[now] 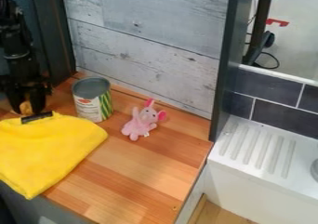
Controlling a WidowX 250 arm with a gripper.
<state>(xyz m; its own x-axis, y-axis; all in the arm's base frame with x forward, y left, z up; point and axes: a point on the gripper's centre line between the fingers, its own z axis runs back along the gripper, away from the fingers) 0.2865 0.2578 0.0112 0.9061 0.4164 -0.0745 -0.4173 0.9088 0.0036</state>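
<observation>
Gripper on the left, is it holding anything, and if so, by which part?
That can't be told: a small orange-brown patch shows low on the gripper, near the yellow cloth, but whether it's something held isn't clear.

cloth (53,148) lies left on counter (133,172); can (92,102) behind it; plush toy (140,122) right of both — sink (223,172) farther right.

Single fixed view, slanting down over wooden counter (124,172)
</observation>
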